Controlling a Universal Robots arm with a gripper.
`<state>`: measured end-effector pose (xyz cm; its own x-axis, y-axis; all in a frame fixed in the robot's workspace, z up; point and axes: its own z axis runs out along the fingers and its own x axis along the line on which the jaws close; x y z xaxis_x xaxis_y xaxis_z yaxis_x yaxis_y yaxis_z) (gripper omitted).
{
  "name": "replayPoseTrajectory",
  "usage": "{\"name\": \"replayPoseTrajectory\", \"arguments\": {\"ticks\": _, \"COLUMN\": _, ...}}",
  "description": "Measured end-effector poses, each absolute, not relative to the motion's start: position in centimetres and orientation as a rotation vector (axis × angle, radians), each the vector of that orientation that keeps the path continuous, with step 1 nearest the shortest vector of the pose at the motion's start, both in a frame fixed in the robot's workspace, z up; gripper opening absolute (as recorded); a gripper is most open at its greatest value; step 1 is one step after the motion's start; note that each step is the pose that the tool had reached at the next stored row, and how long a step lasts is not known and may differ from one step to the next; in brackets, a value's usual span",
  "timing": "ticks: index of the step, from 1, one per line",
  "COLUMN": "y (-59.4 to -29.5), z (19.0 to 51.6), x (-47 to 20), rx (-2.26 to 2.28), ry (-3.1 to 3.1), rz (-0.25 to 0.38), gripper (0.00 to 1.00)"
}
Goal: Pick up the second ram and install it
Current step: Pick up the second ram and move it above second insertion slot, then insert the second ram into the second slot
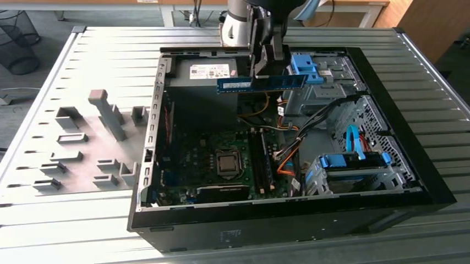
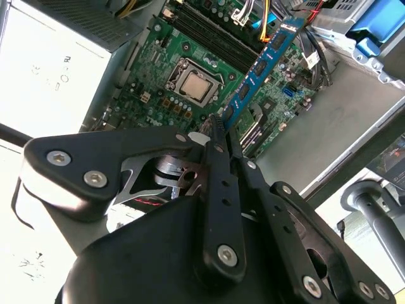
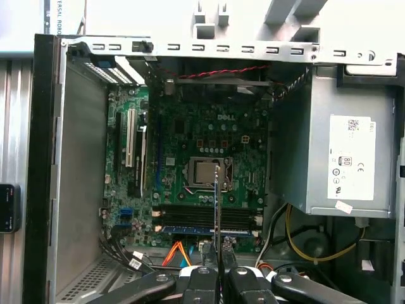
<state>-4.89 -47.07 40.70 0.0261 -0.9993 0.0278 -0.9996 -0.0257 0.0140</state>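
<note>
While clamped in the pincer (image 1: pixel 266 74), second ram (image 1: pixel 261 83) held level, upper centre of frame. Hovering above open computer case (image 1: pixel 411 187) (motherboard (image 1: pixel 220 159) well below).

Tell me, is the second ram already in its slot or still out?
Out. The gripper holds the second ram in the air above the open computer case, clear of the motherboard.
</note>
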Motion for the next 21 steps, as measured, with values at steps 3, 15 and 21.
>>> {"name": "replayPoseTrajectory", "arguments": {"ticks": 3, "y": -47.1, "z": 40.7, "x": -4.9, "rx": 2.229, "ry": -2.172, "rz": 0.016, "gripper": 0.14}}
{"name": "replayPoseTrajectory", "arguments": {"ticks": 15, "y": -47.1, "z": 40.1, "x": -4.9, "rx": 2.048, "ry": -2.342, "rz": 0.013, "gripper": 0.14}}
{"name": "replayPoseTrajectory", "arguments": {"ticks": 21, "y": -47.0, "z": 39.7, "x": -4.8, "rx": 1.937, "ry": -2.434, "rz": 0.011, "gripper": 0.14}}
